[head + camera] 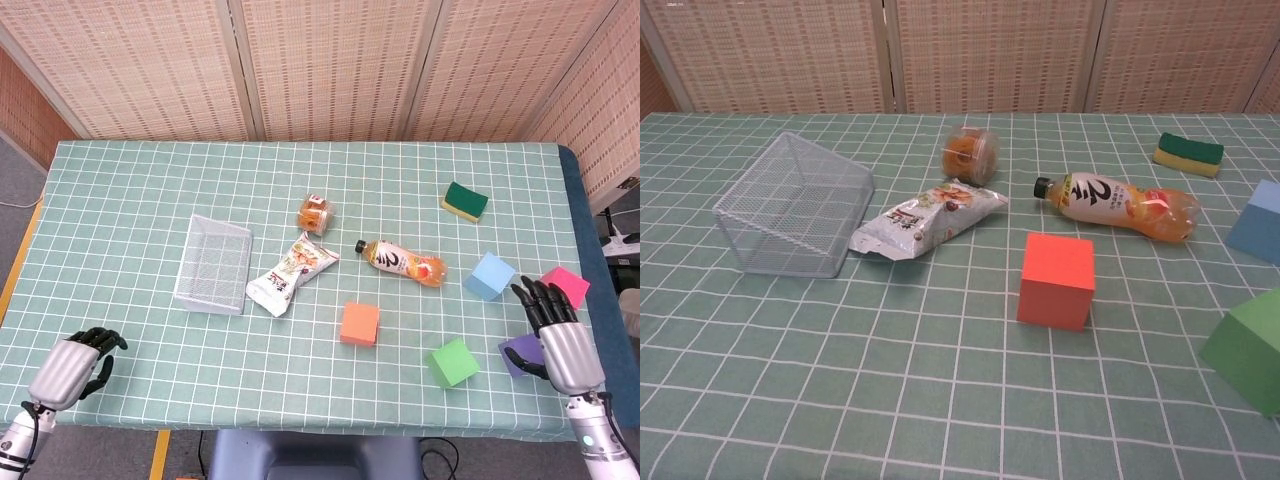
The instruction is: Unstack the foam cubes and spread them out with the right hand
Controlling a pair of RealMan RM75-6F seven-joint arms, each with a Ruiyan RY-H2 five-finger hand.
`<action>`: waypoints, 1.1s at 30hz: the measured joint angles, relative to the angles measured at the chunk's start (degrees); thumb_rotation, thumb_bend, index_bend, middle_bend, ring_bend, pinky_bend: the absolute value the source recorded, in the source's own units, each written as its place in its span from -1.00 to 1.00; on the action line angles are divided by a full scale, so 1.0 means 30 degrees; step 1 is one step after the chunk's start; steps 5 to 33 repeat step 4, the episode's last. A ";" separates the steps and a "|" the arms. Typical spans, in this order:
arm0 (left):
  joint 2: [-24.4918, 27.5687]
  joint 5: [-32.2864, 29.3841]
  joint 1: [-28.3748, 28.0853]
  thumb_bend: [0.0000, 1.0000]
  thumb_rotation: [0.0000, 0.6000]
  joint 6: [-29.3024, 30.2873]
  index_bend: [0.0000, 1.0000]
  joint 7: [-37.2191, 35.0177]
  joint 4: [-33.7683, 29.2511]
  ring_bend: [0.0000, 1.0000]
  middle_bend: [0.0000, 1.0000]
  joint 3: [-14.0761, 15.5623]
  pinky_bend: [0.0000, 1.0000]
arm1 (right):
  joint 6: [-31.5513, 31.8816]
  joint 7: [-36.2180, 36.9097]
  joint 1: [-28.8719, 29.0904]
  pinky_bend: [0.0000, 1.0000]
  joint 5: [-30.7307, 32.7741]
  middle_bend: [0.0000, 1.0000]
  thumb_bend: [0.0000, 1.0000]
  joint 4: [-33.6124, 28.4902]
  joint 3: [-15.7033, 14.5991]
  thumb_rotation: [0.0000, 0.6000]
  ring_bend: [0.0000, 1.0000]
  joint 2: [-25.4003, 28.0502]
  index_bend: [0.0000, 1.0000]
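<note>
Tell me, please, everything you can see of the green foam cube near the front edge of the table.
The green foam cube is a plain, matte block with slightly soft edges and no markings. It sits flat on the checked green tablecloth, turned at an angle to the grid lines, standing alone and not stacked. Nothing touches it: the orange foam cube lies apart to its left, and the right hand hovers apart to its right, above the purple foam cube. The chest view shows only part of it at the frame's right edge.
</note>
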 measured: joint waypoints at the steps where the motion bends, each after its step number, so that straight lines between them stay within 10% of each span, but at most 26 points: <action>1: -0.0006 0.0003 -0.0006 0.36 1.00 -0.0022 -0.17 0.0023 -0.0003 -0.37 -0.24 0.0008 -0.05 | 0.0383 -0.0209 -0.0197 -0.92 -0.0047 -1.00 -0.84 0.0207 0.0265 1.00 -1.00 -0.0210 -1.00; 33: -0.0020 0.0001 -0.0040 0.36 1.00 -0.0104 -0.17 0.0038 0.0001 -0.37 -0.24 0.0029 -0.05 | 0.0742 -0.0841 -0.0528 -0.94 0.0026 -1.00 -0.84 0.0383 0.0573 1.00 -1.00 -0.0435 -1.00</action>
